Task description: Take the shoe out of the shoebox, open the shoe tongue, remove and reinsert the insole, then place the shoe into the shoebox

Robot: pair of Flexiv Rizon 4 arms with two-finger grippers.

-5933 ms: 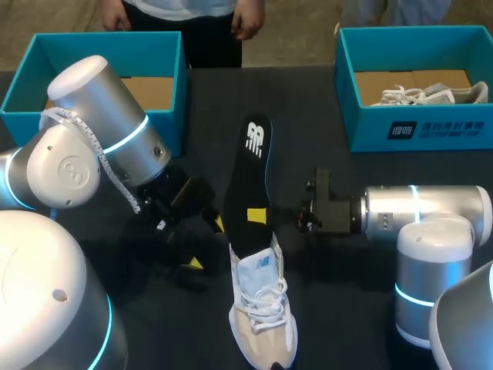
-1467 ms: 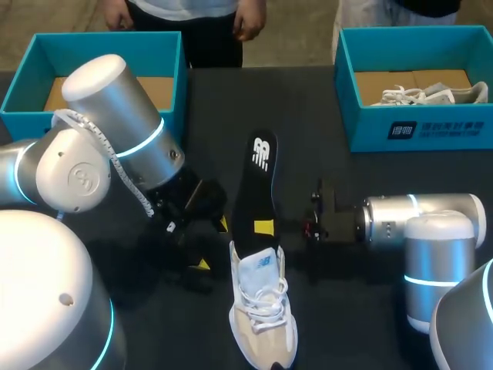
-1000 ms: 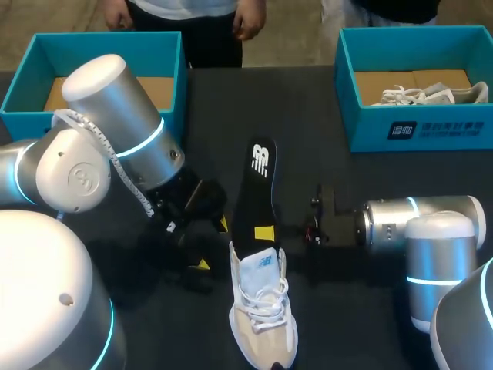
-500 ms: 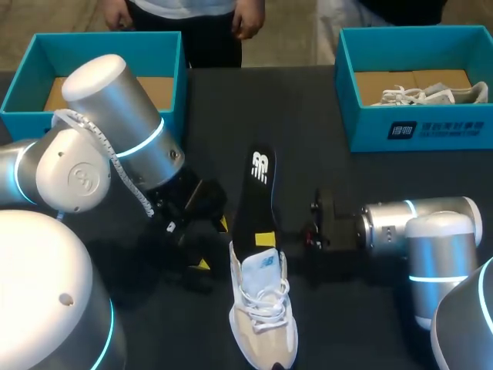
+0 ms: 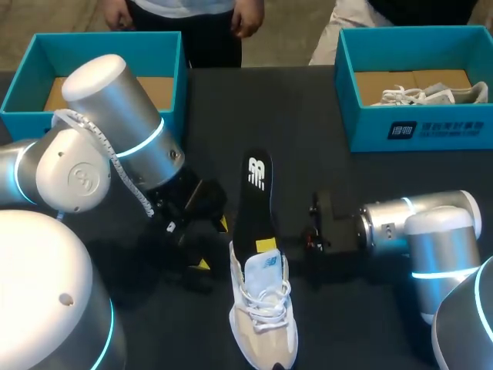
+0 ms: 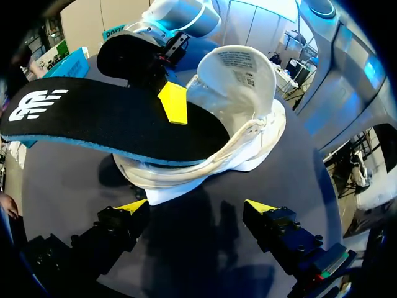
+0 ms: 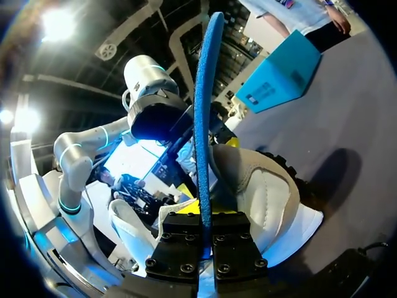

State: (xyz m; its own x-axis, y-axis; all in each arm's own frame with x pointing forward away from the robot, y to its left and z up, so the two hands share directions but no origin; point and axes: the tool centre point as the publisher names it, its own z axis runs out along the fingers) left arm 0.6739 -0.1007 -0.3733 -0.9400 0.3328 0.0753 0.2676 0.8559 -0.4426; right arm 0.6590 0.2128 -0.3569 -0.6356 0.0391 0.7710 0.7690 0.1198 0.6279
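The pale lace-up shoe stands on the dark counter near its front middle, toe towards me and well apart from both boxes. Its tongue is lifted upright, so the opening shows. The black insole has a white logo on top and a blue underside. It slants up and away from the shoe, with its near end at the opening just behind the tongue and its far end hanging above the counter. The right pincer comes in from the side and is clamped on the insole. In the right wrist view the insole stands edge-on, squeezed between the two fingers from both sides. In the left wrist view one yellow tip lies flat on the insole's black top, beside the tongue. The left pincer sits low over the counter just beside the shoe, on my left of it. Its fingers are spread wide and grip nothing. From its own wrist view the shoe and insole lie ahead of the two yellow tips, apart from them, with bare counter between the tips. The left box is blue and stands at the far left corner, with its brown cardboard floor showing. The right box, also blue, stands at the far right corner with a second shoe lying inside it.
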